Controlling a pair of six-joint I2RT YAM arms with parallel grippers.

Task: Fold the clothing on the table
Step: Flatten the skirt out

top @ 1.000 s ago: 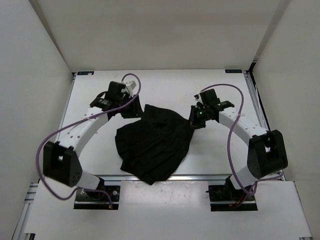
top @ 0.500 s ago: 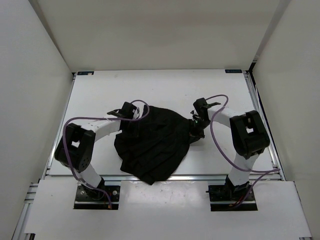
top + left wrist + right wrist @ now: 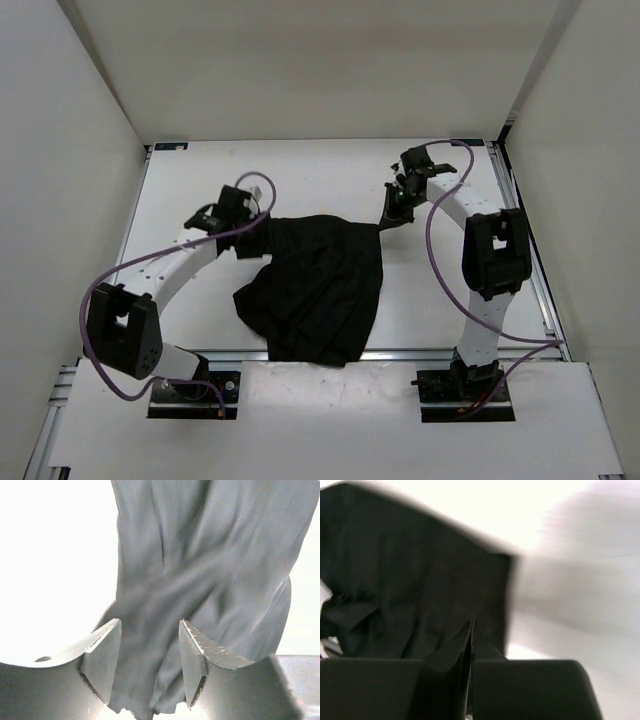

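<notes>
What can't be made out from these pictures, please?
- Right wrist view: blur and black on black hide whether the shut right hand pinches the clothing.
- Left wrist view: the frame's top edge cuts off the clothing beyond the open left hand.
- Top view: the left hand covers part of the clothing's left edge, and its pleats are too dark to trace.

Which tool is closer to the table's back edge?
Right. The right tool is up near the table's back edge, shut on a skirt corner; the left tool sits further forward, open above the skirt's side.
</notes>
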